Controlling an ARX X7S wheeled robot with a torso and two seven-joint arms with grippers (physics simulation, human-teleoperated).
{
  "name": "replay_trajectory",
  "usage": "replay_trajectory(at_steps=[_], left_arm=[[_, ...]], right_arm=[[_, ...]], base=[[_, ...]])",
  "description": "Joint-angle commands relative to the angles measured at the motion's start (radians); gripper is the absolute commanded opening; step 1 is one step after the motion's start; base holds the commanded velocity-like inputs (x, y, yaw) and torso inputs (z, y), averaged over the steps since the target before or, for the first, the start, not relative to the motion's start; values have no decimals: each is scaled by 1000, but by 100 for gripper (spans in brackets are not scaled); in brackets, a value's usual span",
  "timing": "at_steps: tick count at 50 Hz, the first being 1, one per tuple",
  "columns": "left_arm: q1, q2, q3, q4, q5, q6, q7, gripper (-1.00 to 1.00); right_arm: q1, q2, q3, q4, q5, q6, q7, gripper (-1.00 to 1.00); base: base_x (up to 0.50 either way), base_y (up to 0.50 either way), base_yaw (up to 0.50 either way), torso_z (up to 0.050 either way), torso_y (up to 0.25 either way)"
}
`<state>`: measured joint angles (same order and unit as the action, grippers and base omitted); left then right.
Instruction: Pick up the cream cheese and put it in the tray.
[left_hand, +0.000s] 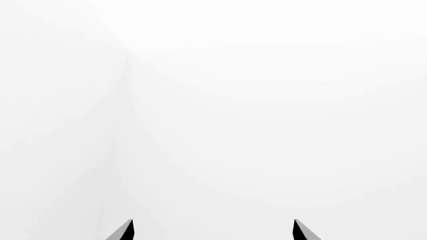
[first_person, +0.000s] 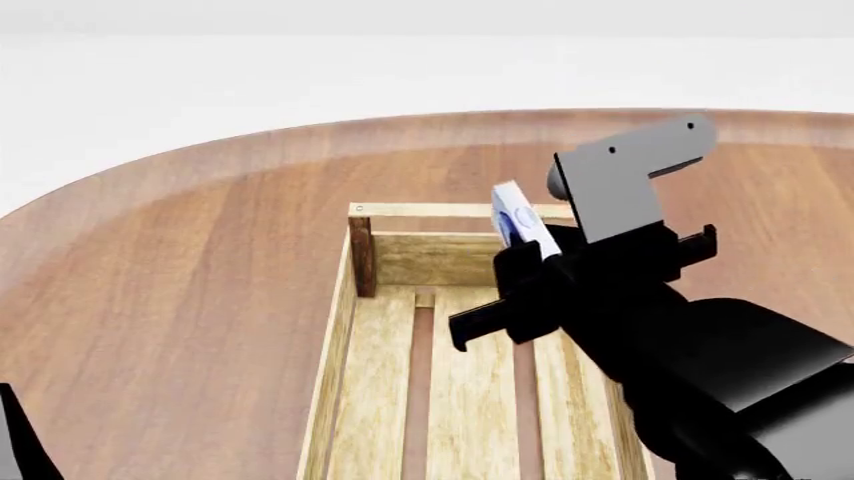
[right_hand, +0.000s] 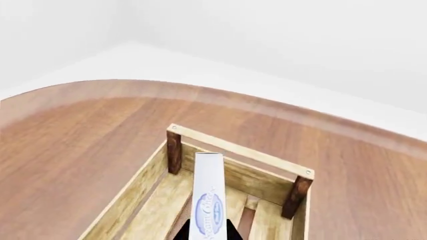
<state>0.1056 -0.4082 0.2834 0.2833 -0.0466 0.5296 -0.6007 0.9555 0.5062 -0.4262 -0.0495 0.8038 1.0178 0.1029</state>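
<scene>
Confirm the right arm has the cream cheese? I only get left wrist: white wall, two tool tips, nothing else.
Observer: Yes. Right tool is shut on the cream cheese, held on edge.
Operator: Over the tray?
Observer: Head view shows it above the far end of the tray, off the slats, just inside the end wall.
Operator: Anything already in there?
Observer: In the right wrist view the slats at that end are bare; the near part of the tray is out of view.
</scene>
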Motion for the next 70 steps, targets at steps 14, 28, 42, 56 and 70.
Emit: replay_trajectory(at_steps=[14, 28, 42, 56, 70], left_arm=[[-3, -1, 5, -2, 10, -1, -5, 100], [-1, -3, 9, 2, 13, 2, -7, 100], [2, -1, 11, 5, 29, -2, -15, 100], [1, -1, 8, -1, 26, 8, -23, 100], [-3, -2, 13, -8, 26, 16, -23, 100]], right_arm=[[-24, 17, -40, -56, -42, -19, 4, -100], [-27, 22, -43, -62, -45, -27, 5, -100], [-29, 20, -54, -53, -56, -38, 8, -100], [-30, 20, -62, -48, -66, -49, 11, -100], [-29, 18, -73, -56, -66, -53, 8, -100]], base=[[0, 0, 0, 0, 1], [0, 0, 0, 0, 1], [0, 0, 0, 0, 1], [0, 0, 0, 0, -62], [-1, 0, 0, 0, -113]])
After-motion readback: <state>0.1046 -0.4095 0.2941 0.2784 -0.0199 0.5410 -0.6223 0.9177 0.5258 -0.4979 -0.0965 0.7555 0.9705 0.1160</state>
